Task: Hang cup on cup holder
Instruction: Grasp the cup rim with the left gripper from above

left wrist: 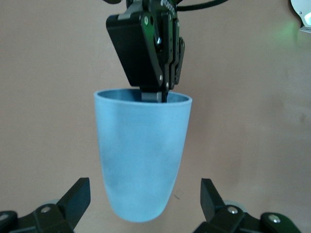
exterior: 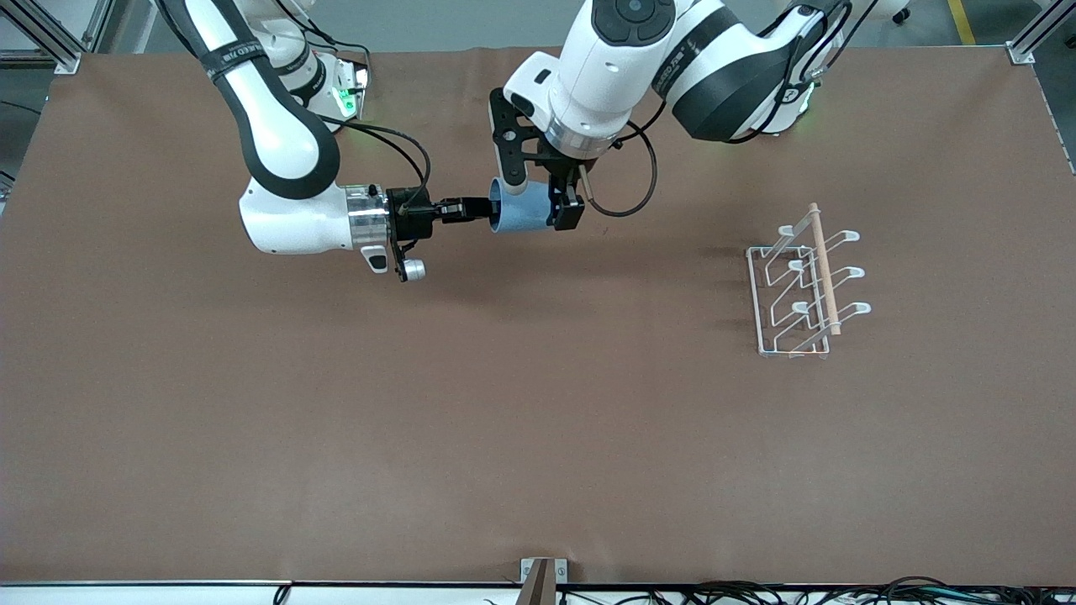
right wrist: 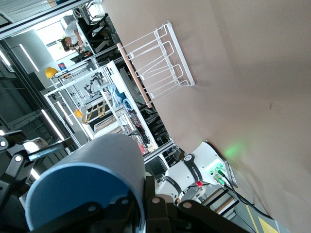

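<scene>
**Cup held in mid-air over brown table**

Brown tabletop (exterior: 538,437) carries the white wire cup holder (exterior: 803,290) toward the left arm's end. Well apart from it, the right gripper (exterior: 475,210) pinches the light-blue plastic cup's (exterior: 523,210) rim; the left gripper (exterior: 542,206) straddles the cup, fingers (left wrist: 77,196) spread wide, not touching.

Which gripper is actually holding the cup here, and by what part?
The right gripper holds the cup by its rim, one finger inside the mouth. The left gripper straddles the cup's body with jaws open, not gripping.
</scene>
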